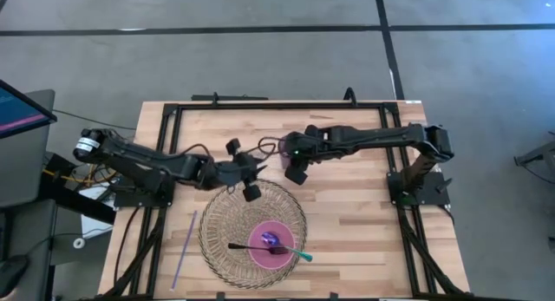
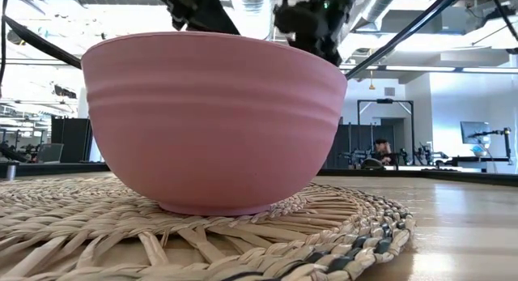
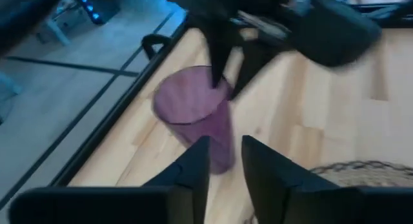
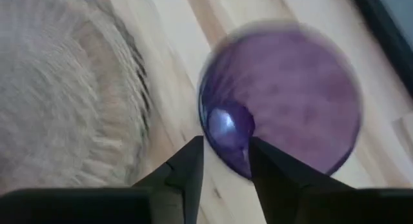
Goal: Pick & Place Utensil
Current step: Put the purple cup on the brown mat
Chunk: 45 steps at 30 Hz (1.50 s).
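High view puts my right tool out over the middle of the wooden surface, right above the purple cup that stands just beyond the far rim of the woven mat. Right wrist view looks straight down into that cup: my two dark fingers sit only a narrow gap apart, and the cup's near rim lies in that gap. The blur keeps me from swearing the fingers are pinching it, though it looks that way.

My left tool hangs at the mat's far edge, just beside the cup on the other side. Left wrist view shows its fingers a small gap apart with nothing between them, the cup upright just ahead and the right arm's tool reaching down at the cup's rim.

On the mat sits the pink bowl, with a purple utensil inside it, a black-handled one lying across its rim, and a teal-handled one sticking out the other side. A long purple straw lies on the surface, apart from the mat on the left arm's side. Low view is filled by the bowl resting on the mat.
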Tool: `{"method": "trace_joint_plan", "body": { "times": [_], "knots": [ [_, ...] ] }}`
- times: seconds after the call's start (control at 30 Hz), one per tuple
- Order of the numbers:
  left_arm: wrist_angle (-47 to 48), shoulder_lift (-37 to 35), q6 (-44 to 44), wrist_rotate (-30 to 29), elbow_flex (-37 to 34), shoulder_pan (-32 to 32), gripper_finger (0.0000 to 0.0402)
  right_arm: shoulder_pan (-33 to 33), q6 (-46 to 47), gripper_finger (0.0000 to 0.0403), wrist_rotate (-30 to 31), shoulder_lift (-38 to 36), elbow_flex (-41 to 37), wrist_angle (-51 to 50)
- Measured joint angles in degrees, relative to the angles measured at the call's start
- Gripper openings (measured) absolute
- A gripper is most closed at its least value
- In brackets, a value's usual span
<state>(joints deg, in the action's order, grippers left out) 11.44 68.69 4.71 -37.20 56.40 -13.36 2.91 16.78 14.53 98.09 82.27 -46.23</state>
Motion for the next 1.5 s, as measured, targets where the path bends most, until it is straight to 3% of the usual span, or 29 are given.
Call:
{"method": "trace_joint_plan", "body": {
  "times": [0.2, 0.5, 0.63, 0.8, 0.93, 1.07, 1.27, 1.5],
  "knots": [
    [0.0, 0.0, 0.2, 0.1, 0.0, 2.4, 0.0120, 0.3, -0.8, 0.0129, 0.0, 1.3, 0.9, -0.1],
    [0.0, 0.0, 0.2, 0.2, 0.0, 2.4, 0.0113, 0.9, -0.9, 0.0128, -0.1, 1.7, 0.9, -0.3],
    [0.0, 0.0, 0.2, 0.2, 0.0, 1.7, 0.0103, 1.7, -0.9, 0.0093, -0.1, 1.7, 0.9, -1.5],
    [0.4, -0.2, 0.0, 0.2, 0.0, -0.2, 0.0087, 2.2, -2.1, 0.0014, -0.3, 1.7, 0.9, -1.9],
    [2.9, -1.9, 0.2, 0.1, 0.0, -2.2, 0.0070, 1.8, -3.5, 0.0014, -1.2, 1.7, 0.9, -1.8],
    [6.2, -4.2, 1.0, 0.0, 0.0, -4.7, 0.0049, -0.1, -3.4, 0.0005, -2.7, 1.2, 1.7, -2.6],
    [7.0, -6.6, 3.5, -0.1, 0.0, -8.3, 0.0026, -5.8, -3.4, 0.0004, -2.8, 1.0, 9.0, -2.2],
    [7.0, -7.3, 3.7, 0.0, 0.0, -12.9, 0.0009, -11.6, -4.6, 0.0003, -2.7, 3.1, 10.7, 5.1]
  ]
}}
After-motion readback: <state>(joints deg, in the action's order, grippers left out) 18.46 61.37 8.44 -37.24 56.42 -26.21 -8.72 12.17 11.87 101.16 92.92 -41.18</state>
